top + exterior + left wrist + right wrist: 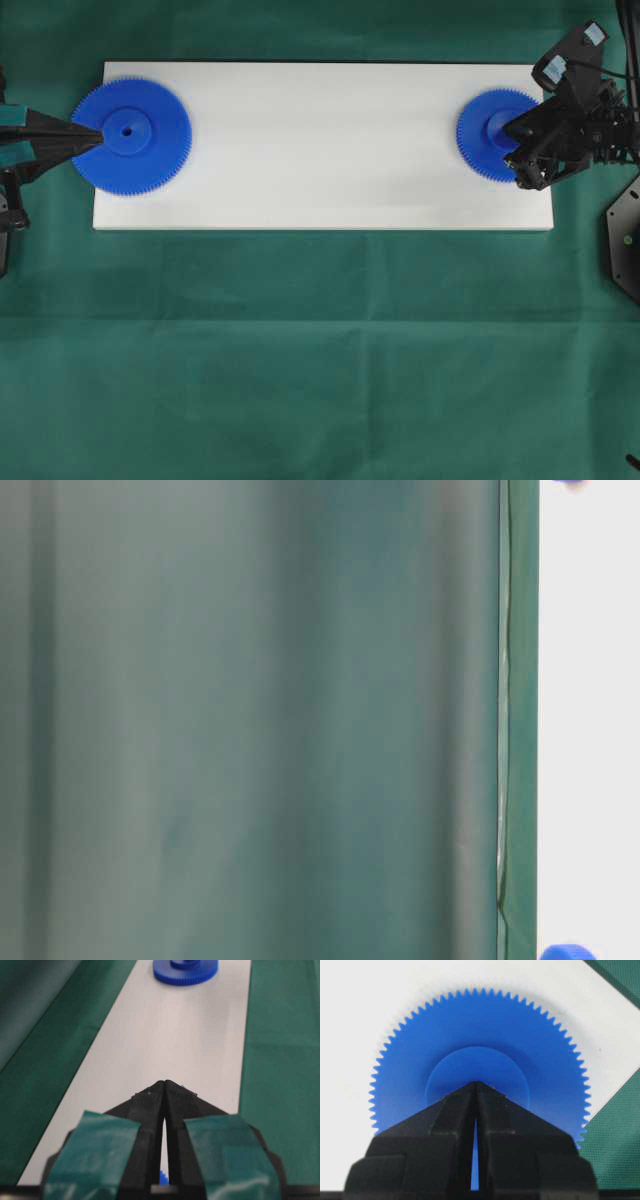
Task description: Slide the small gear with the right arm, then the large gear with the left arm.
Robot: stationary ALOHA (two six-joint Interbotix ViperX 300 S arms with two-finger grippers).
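cloth (300,380): green, covers the table, some creases
board (320,150): white, flat on the cloth
left gripper (98,130): fingers pressed together, tip over the large gear's left side
large gear (131,137): blue, board's left end
small gear (492,135): blue, board's right end
right gripper (507,128): fingers closed, tip at the small gear's hub, gripping nothing

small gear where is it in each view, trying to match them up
Overhead: the small gear sits at the right end of the white board, under the right claw.
Table-level: two blue slivers at the board's edge; I cannot tell which is it.
Left wrist: small gear at top centre, at the board's far end.
Right wrist: small gear in the centre, behind the claw tip.
Shared landmark: the white board.
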